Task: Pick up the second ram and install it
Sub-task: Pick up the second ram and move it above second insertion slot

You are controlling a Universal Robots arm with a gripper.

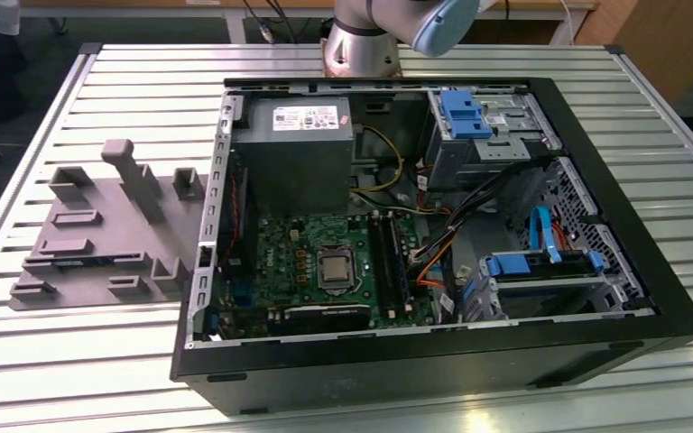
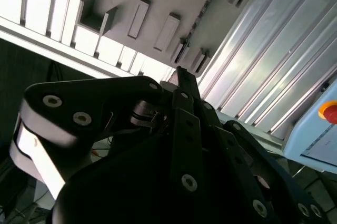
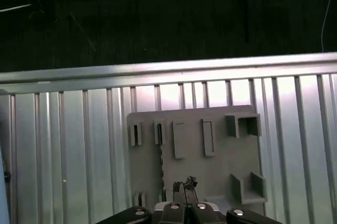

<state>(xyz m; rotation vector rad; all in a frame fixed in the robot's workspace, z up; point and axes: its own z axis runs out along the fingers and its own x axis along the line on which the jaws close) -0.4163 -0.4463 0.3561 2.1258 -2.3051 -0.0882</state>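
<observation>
From my seat I see the gripper (image 3: 184,186) hanging over a grey fixture plate (image 3: 221,150), its black fingertips (image 3: 179,186) drawn together with no gap that I can make out. The plate lies flat on the ribbed metal table (image 3: 68,139) and carries several upright slots (image 3: 178,139) and two angled blocks (image 3: 243,125). A thin dark strip (image 3: 161,163) runs just beside the gripper's tips; I cannot tell what it is. Beyond the table's edge is dark floor (image 3: 158,18) with a cable (image 3: 326,8).
</observation>
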